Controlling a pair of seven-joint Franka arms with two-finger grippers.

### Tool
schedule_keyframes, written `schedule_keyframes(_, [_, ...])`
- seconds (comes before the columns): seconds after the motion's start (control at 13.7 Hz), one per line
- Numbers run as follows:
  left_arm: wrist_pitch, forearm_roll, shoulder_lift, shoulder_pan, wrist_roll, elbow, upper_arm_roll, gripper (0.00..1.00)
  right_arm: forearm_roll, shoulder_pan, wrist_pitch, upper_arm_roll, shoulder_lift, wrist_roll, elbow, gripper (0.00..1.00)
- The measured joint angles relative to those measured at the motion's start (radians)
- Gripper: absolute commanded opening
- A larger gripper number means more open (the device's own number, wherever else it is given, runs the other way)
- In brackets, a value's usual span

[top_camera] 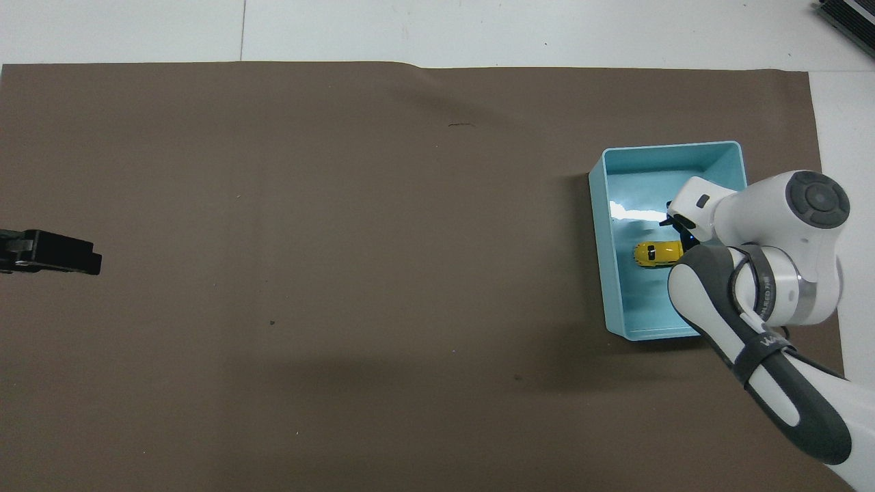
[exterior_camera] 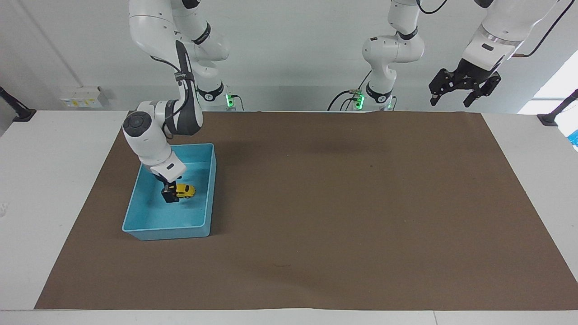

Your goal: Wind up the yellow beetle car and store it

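Tiny bright yellow beetle car (exterior_camera: 185, 190) on the floor of the light blue plastic bin (exterior_camera: 202, 229), right gripper (exterior_camera: 170, 192) just beside it, jaws apart, left gripper (exterior_camera: 465, 88) waiting high over the table's edge, jaws apart.

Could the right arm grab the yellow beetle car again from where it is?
Probably yes: the yellow beetle car lies uncovered in the blue bin, and the right end effector hangs open right beside it.

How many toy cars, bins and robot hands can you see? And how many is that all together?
Toy cars: 1, the yellow beetle car, lying in the bin.
Bins: 1, the blue bin.
Robot hands: 2, the right hand over the bin beside the car, and the left hand waiting up in the air.
Total: 4
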Motion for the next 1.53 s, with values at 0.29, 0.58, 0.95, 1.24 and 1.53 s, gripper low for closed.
schedule_keyframes(0.29, [0.000, 0.000, 0.000, 0.000, 0.000, 0.000, 0.000, 1.00, 0.000, 0.001, -0.087, 0.009, -0.030, 0.000, 0.049, 1.00])
schedule_keyframes(0.58, [0.000, 0.000, 0.000, 0.000, 0.000, 0.000, 0.000, 1.00, 0.000, 0.001, -0.149, 0.010, -0.064, 0.000, 0.078, 1.00])
schedule_keyframes(0.95, [0.000, 0.000, 0.000, 0.000, 0.000, 0.000, 0.000, 1.00, 0.001, 0.001, -0.252, 0.010, -0.104, 0.000, 0.134, 1.00])
schedule_keyframes(1.24, [0.000, 0.000, 0.000, 0.000, 0.000, 0.000, 0.000, 1.00, 0.002, 0.001, -0.310, 0.010, -0.128, 0.000, 0.171, 1.00])
schedule_keyframes(1.53, [0.000, 0.000, 0.000, 0.000, 0.000, 0.000, 0.000, 1.00, 0.003, 0.001, -0.358, 0.010, -0.193, 0.000, 0.190, 1.00])
